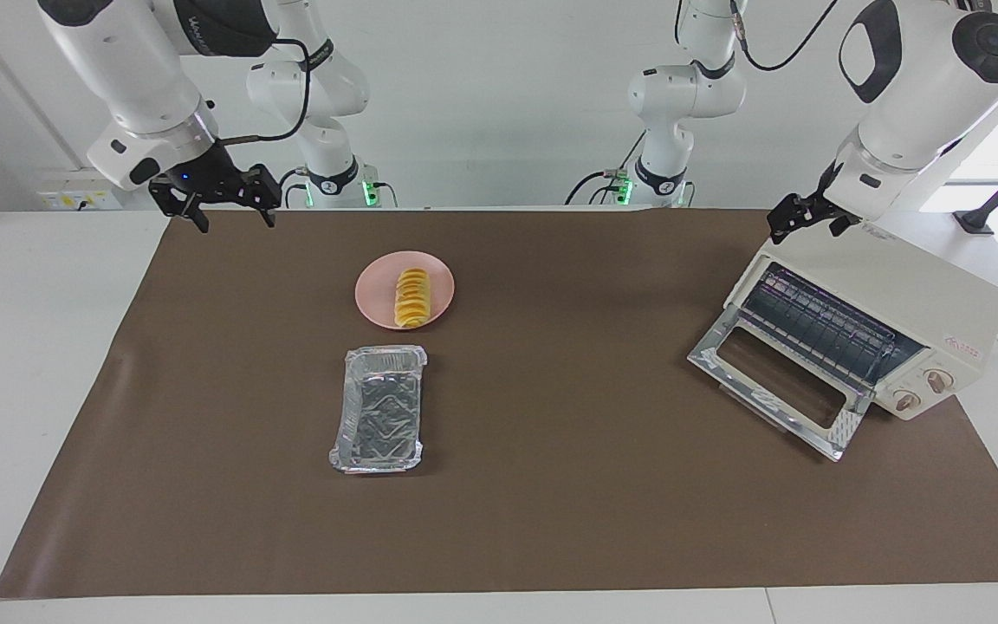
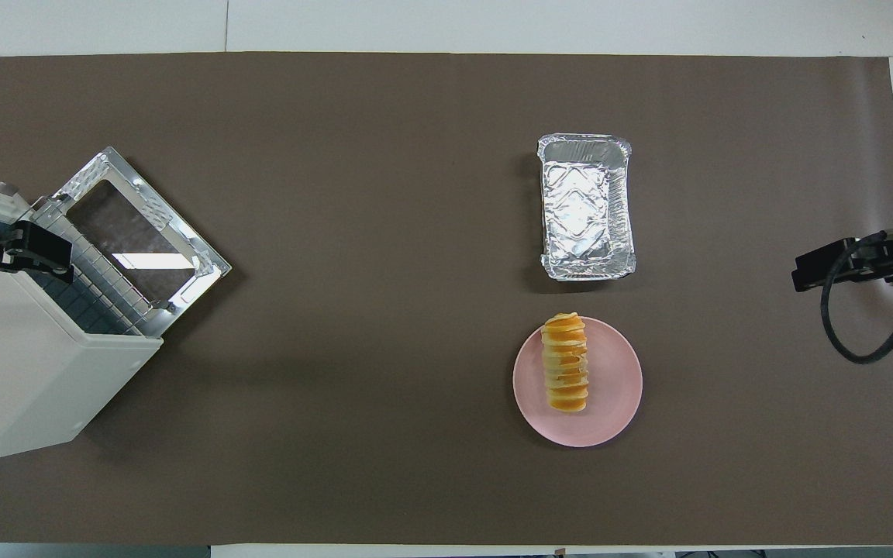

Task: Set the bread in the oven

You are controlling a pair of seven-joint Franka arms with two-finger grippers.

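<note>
Lying on pink plate (image 1: pixel 378 299), bread (image 1: pixel 412 297), well apart from right claw (image 1: pixel 233 212).

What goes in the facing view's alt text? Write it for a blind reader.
The bread lies on a pink plate, the oven open toward the middle of the table. A foil tray sits empty. The right gripper, open, and the left gripper hang raised.

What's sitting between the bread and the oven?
Nothing: in the overhead view, only bare brown mat lies between the bread on its pink plate and the oven.
</note>
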